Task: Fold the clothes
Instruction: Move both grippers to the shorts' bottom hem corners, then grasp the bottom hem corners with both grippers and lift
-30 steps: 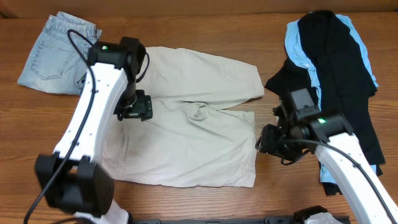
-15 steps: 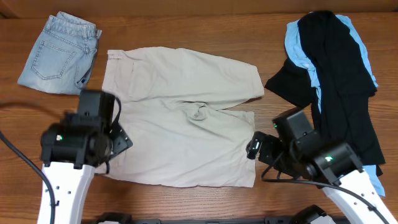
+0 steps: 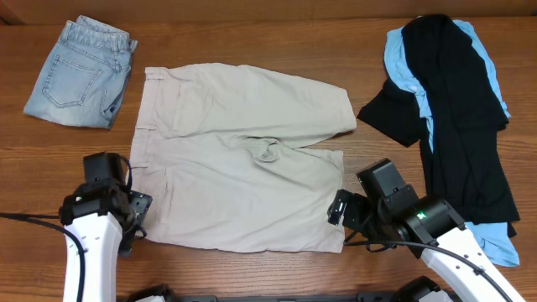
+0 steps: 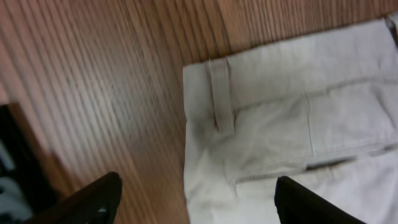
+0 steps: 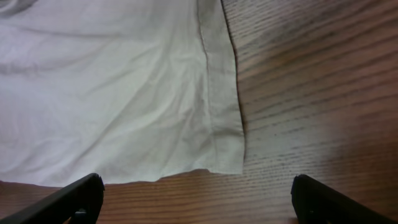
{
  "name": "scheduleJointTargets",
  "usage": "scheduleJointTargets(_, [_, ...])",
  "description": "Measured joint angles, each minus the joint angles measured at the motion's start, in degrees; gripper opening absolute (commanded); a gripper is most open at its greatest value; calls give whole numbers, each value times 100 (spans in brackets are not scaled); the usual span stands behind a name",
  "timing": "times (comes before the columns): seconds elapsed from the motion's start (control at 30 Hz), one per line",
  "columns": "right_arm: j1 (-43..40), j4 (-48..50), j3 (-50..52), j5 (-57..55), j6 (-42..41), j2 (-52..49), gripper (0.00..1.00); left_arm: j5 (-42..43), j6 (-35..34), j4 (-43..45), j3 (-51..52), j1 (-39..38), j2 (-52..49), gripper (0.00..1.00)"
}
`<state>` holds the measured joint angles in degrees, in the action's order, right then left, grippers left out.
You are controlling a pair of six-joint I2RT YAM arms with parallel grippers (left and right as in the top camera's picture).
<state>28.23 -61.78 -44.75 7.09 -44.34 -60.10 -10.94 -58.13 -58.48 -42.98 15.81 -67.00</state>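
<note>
Overhead, main garment: the khaki shorts (image 3: 252,159) lie spread flat on the table (image 3: 252,33), waistband left, legs right.
Overhead, other clothes: the denim shorts (image 3: 80,71) sit up-left of the khaki shorts. The black garment (image 3: 453,92) and sky-blue garment (image 3: 396,59) are heaped to their right.
Overhead, arms: the left gripper (image 3: 137,210) is at the near waistband corner and the right gripper (image 3: 340,210) at the near leg hem, probably so both can lift that edge together.
Left wrist: jaws spread wide and empty, framing the belt loop (image 4: 221,93).
Right wrist: jaws wide apart and empty, over the hem corner (image 5: 227,155).

No text, label, brand, number or sign can be read anywhere.
</note>
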Motion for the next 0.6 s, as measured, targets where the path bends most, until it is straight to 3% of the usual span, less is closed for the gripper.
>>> scheduleJointTargets(0.33, [0,455,420,20,74,-120,90,4,170,994,258,186,-1154,74])
scheduleJointTargets(0.6, [446,704,444,22,42,-638,86,46,249,1300,219,186,-1932,44])
